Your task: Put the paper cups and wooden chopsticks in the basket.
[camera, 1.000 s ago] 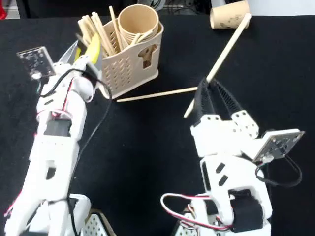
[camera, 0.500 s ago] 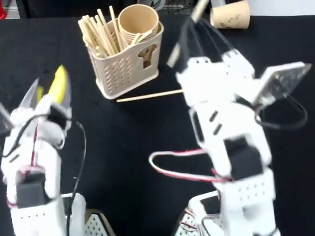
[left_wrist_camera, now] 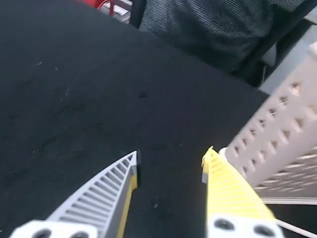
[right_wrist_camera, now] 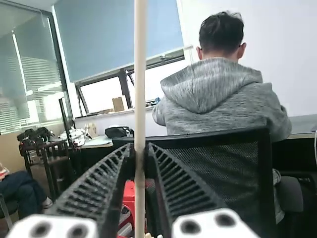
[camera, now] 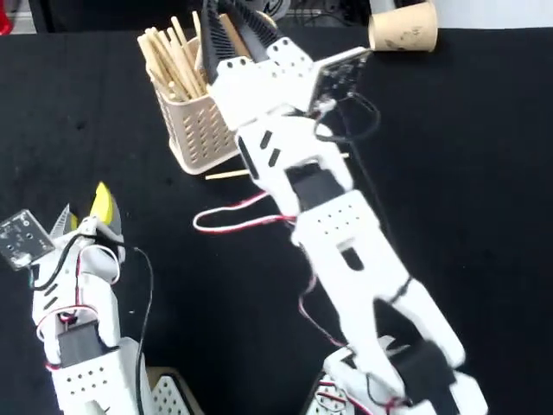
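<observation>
Right arm holding one chopstick above the basket, at the drop-in step.

The right gripper (camera: 232, 33) hung over the cream basket (camera: 194, 130) at the far side of the black table (camera: 449, 173), its black jaws nearly closed and pinching a chopstick (right_wrist_camera: 140, 74) that stood upright between them. A bundle of chopsticks (camera: 168, 56) already stood in the basket. A second chopstick (camera: 226, 175) lay on the table just beside the basket, partly hidden under the arm, and a paper cup (camera: 402, 26) lay on its side well apart near the far edge. The left gripper (camera: 85, 212) sat near the front, jaws spread wide and holding nothing. The next move likely called for lowering the chopstick tip inside the rim before letting go.
</observation>
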